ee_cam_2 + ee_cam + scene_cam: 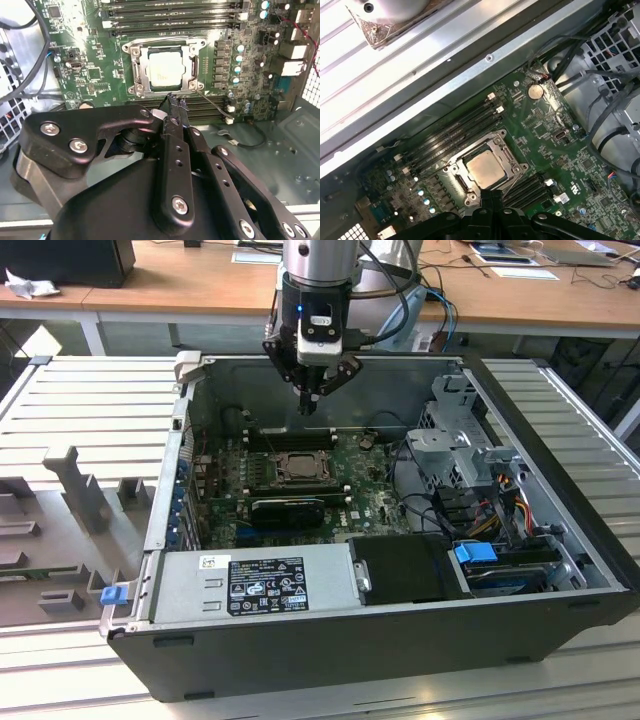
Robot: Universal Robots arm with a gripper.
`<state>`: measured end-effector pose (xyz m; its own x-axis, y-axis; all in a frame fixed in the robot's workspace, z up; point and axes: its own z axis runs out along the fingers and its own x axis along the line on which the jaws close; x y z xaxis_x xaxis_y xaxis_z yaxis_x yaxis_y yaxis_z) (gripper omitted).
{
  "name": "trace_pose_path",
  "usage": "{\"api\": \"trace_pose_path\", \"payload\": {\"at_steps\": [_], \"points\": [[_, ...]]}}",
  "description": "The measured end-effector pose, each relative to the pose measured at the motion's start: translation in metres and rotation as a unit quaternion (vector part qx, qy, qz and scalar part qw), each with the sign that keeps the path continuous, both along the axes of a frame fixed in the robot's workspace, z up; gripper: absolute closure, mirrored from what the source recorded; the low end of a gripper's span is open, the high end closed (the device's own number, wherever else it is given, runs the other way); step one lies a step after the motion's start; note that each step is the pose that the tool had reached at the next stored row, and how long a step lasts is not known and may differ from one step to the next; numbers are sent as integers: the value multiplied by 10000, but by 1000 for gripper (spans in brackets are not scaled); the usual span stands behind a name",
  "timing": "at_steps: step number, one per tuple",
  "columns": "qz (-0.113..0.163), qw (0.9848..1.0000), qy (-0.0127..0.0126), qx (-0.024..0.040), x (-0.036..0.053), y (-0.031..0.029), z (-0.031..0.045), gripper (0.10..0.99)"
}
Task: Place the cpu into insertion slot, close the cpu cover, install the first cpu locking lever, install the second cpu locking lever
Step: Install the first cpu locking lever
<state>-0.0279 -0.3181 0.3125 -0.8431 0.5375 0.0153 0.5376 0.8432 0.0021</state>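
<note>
- Your gripper [308,405] hangs inside the open computer case [520,410]. Its two fingers [176,150] are clenched tip to tip, with nothing pinched between them.
- The cpu [164,67] is not in the fingers. It lies flat in the insertion slot [278,468], pale metal top facing up, below the fingertips and just past them, with clear air between.
- The cpu cover [145,55] lies down around the chip, and its square window frames the silver top. In both wrist views it looks level with the socket rather than raised.
- Directly under the fingertips you have rows of long black memory slots [215,106], running alongside the socket on the green motherboard [545,125].
- In the exterior view, a long black card [290,508] lies on the far side of the socket from the fingertips.
- Farther still from the fingertips, against the case's near wall, sits the grey power supply [255,580].
- Off to the exterior view's right of the fingers, the case holds a metal drive cage [455,440] and a bundle of coloured cables [500,502], well apart from the fingertips.
</note>
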Motion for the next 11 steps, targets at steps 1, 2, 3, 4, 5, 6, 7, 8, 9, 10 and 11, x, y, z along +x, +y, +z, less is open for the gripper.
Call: {"api": "trace_pose_path", "payload": {"at_steps": [1,2,3,4,5,6,7,8,9,10,11], "points": [[35,10000,0,0,0,0,0,980],[92,10000,0,0,0,0,0,980],[133,9999,0,0,0,0,0,980],[196,9998,0,0,0,0,0,980],[249,9997,0,0,0,0,0,980],[286,9996,0,0,0,0,0,980],[356,9994,0,0,0,0,0,980],[404,9992,0,0,0,0,0,980],[439,9990,0,0,0,0,0,980],[489,9988,0,0,0,0,0,980],[533,9986,0,0,0,0,0,980]]}}
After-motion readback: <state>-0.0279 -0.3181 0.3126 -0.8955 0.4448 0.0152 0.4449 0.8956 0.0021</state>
